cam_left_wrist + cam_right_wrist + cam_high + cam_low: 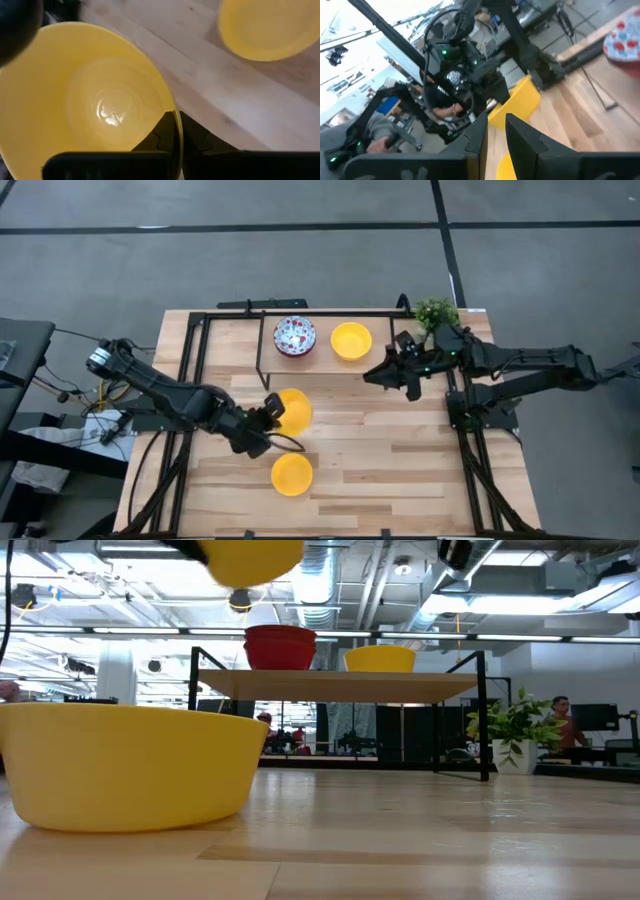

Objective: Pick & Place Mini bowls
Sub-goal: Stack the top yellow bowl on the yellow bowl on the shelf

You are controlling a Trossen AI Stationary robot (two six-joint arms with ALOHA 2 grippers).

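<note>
Wooden table (400, 460), yellow bowl (292, 474), black-framed shelf (330, 686), office behind

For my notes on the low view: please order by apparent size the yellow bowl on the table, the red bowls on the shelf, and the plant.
1. Yellow bowl on the table, largest only because nearest the camera.
2. Plant.
3. Red bowls, close to the plant, so unsure.
</note>
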